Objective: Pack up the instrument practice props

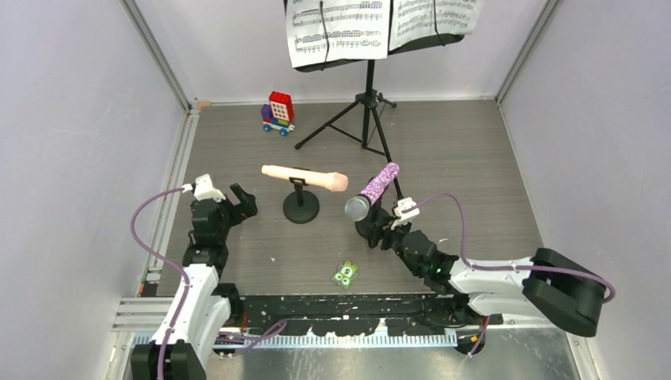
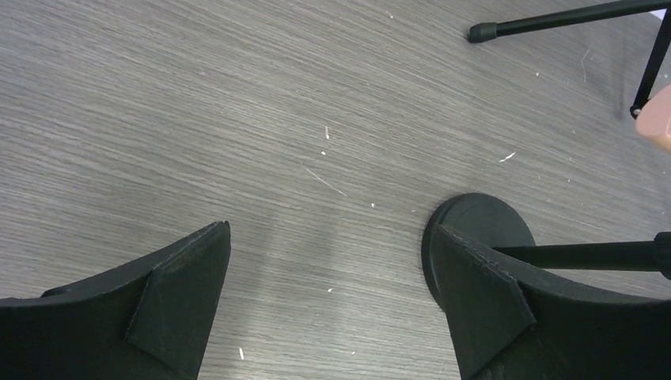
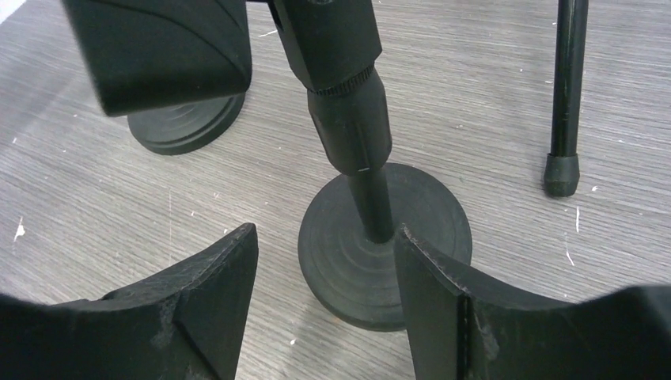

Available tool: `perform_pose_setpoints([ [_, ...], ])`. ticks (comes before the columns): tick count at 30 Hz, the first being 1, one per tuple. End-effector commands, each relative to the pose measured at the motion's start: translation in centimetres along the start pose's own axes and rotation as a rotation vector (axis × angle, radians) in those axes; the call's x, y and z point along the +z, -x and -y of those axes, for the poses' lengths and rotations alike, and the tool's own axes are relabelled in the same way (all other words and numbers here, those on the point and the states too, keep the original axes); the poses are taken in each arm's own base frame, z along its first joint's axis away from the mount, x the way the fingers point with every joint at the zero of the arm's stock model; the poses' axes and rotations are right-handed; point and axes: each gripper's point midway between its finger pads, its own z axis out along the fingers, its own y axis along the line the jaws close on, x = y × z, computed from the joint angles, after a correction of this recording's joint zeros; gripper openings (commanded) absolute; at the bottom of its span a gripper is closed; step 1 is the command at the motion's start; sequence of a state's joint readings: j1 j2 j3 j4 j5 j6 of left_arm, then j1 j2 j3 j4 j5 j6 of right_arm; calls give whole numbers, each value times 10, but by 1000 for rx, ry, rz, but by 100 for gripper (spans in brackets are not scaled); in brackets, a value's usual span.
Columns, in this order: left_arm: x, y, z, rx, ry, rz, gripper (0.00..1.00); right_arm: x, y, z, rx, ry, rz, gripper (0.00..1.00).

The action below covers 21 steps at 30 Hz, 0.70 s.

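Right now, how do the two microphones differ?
The pink mic lies crosswise, left to right; the purple mic runs near to far, head at the near end. The pink mic is one plain colour; the purple mic glitters and has a silvery mesh head. Both rest on short black round-based mounts.

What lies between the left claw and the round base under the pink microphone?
Nothing; the top view shows only bare table between the left claw and the round base.

Tripod leg (image 3: pixel 566 87) crowds mic mount (image 3: pixel 385 237); open table (image 3: pixel 265 178) toward 2nd mount (image 3: pixel 186 127).
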<state>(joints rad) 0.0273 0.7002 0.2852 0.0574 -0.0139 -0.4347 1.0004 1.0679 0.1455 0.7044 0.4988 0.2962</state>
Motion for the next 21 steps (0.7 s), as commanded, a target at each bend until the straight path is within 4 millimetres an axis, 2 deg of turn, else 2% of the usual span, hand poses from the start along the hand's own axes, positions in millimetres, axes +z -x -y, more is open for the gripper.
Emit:
perform_pose_setpoints([
  [1,4,10,11,12,-52,31,100,15,45,-12,69,-6,179,67],
  [7,7,9,13,15,-62,16,100,27,38,-5,20,-52,215,66],
  [13,9,9,14,17,-65,10,100,35,37,0,-29,-83,271,59],
  [21,12,8,15,20,-70,-3,100,43,35,0,-97,-101,262,46],
])
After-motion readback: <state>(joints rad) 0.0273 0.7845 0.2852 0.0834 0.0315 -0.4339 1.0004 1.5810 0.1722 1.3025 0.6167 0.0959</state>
